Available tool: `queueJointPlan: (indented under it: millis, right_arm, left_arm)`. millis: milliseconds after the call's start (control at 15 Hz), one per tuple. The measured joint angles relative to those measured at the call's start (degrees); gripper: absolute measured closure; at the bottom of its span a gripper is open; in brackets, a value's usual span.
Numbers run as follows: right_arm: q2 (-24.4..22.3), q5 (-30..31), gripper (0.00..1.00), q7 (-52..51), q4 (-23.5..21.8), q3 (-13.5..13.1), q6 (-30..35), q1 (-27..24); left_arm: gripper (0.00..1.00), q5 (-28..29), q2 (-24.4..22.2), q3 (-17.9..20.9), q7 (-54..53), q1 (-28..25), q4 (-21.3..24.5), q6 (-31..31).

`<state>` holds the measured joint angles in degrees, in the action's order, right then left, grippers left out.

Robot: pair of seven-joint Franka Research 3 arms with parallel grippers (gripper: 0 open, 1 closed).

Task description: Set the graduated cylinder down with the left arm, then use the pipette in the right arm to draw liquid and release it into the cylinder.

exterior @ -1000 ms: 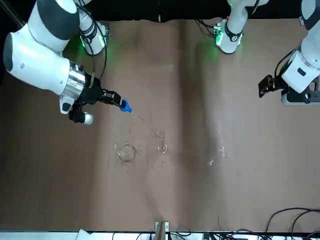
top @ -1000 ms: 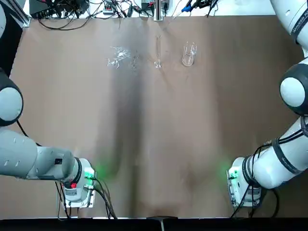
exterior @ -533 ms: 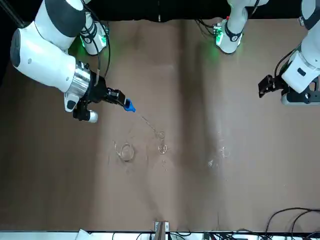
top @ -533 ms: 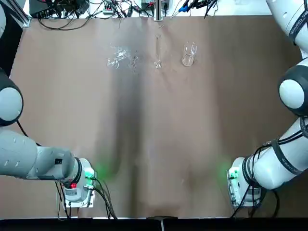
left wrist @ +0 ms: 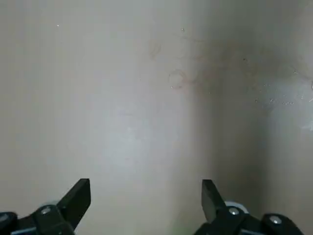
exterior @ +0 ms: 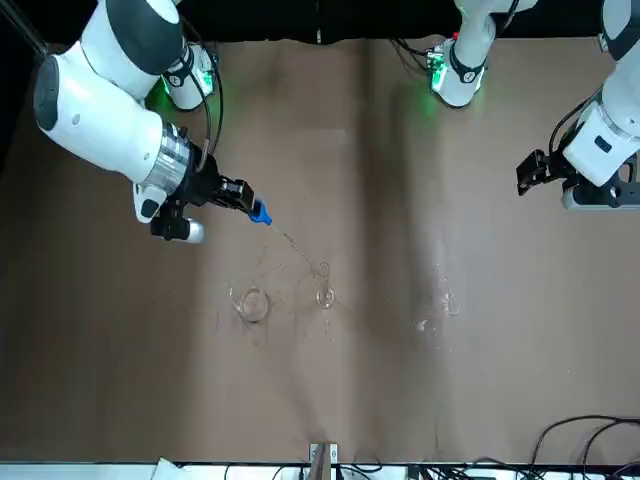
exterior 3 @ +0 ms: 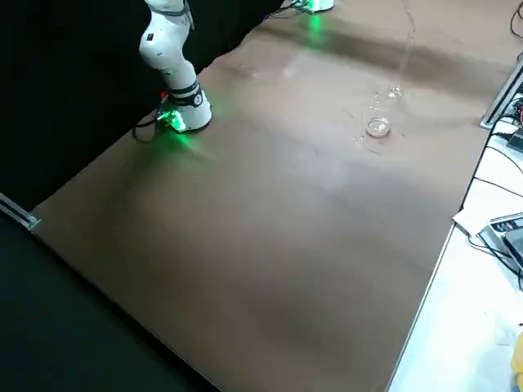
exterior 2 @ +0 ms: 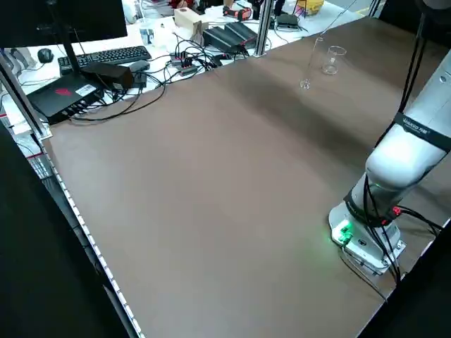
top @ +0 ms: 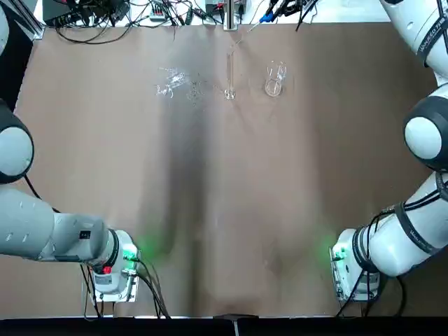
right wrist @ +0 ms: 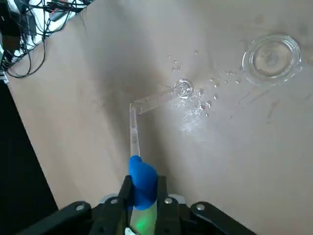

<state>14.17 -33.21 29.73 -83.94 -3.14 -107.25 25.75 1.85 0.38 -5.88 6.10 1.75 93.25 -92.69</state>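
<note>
The cylinder [top: 229,73] stands upright at the top centre of the top view, on the table [top: 231,210], with the beaker [top: 274,79] just to its right. Contents cannot be told. The pipette [right wrist: 134,128] angles toward the cylinder's mouth, its blue bulb pinched in the right gripper [right wrist: 142,190]. The left gripper [left wrist: 145,196] hangs spread wide, gripping nothing, at the front view's right edge.

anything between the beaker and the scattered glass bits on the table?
Yes: the graduated cylinder stands between the beaker and the glass pieces, clearest in the top view. The pipette, held by the right gripper, reaches toward the cylinder's mouth.
</note>
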Motion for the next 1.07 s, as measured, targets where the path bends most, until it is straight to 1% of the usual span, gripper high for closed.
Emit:
queueJointPlan:
  millis: [333,600,1067]
  right_arm:
    - [0.1,1.9,0.77,0.1,0.0,0.0,0.0,1.2]
    - [0.9,2.1,0.77,0.1,-0.1,0.0,-0.2,2.2]
    - [1.5,3.3,0.8,0.1,-0.1,0.0,-1.0,2.8]
  left_arm:
    - [0.01,0.0,0.1,0.0,0.0,0.0,0.0,0.0]
    - [0.0,0.0,0.1,0.0,0.0,0.0,0.0,0.0]
    - [0.0,0.0,0.1,0.0,0.0,0.0,0.0,0.0]
